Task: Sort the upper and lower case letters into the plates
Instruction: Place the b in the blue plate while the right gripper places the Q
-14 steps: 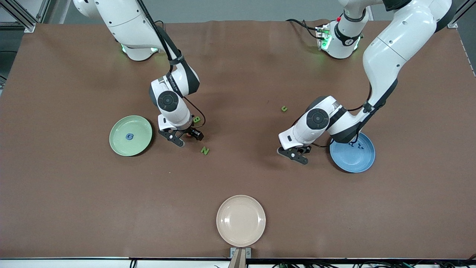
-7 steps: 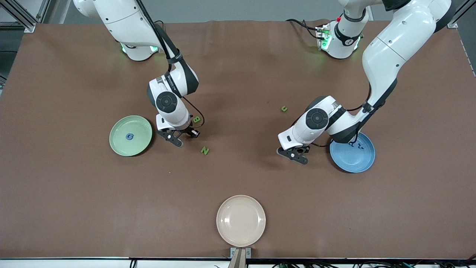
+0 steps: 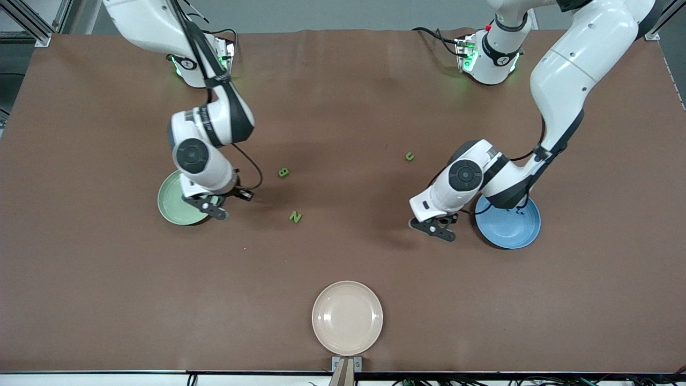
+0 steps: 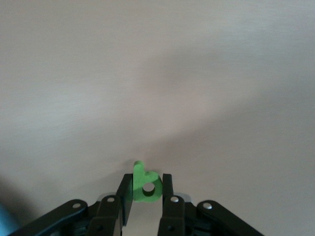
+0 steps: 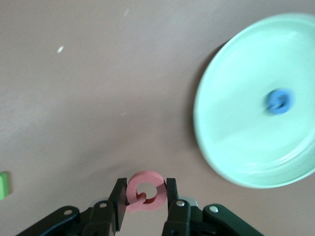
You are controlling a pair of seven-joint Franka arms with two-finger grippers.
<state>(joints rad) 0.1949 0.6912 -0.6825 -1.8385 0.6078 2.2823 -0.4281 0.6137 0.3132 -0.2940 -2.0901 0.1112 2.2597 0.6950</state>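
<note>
My right gripper is shut on a red letter Q and hangs over the table beside the rim of the mint green plate, in which a blue letter lies. In the front view that gripper overlaps this plate's edge. My left gripper is shut on a green lower-case b. It hangs over the bare table beside the blue plate.
Loose green letters lie mid-table: a B, an N and a small c-shaped one toward the left arm's end. A cream-beige plate sits at the table edge nearest the front camera.
Both grippers have closed on their letters. The right arm carried the red letter from beside the B to the mint plate. The left gripper shifted a little toward the blue plate.
</note>
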